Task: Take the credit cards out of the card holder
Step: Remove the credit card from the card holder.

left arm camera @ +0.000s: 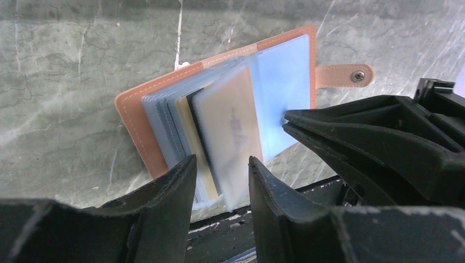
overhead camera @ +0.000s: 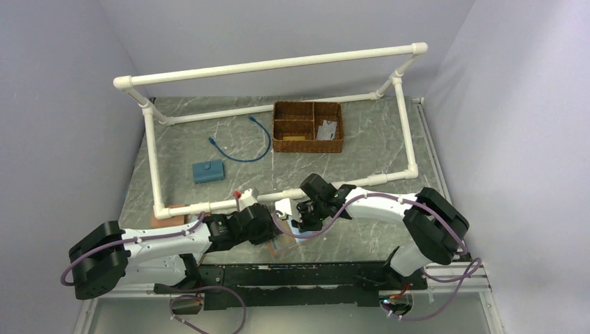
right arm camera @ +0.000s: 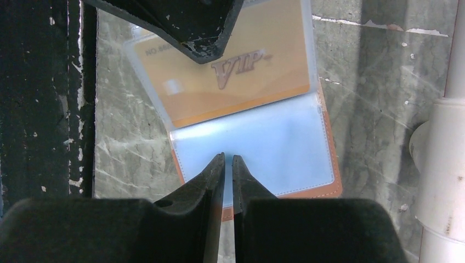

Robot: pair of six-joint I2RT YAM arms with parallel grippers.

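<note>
One sleeved credit card sits between the left end effector jaws.

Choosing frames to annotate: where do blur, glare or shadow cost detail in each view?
Left wrist: card holder stitching crisp, the raised credit card hazy behind plastic. Right wrist: VIP lettering readable, right gripper a dark silhouette. Top external: even light, work area tiny.

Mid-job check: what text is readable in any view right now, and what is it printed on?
"VIP" - on the tan credit card, right wrist view.
"NO." - same card, top left corner; the digits after it are too blurred to read.
Left wrist view: the card's print is too blurred to read.
Top view: no readable text.
</note>
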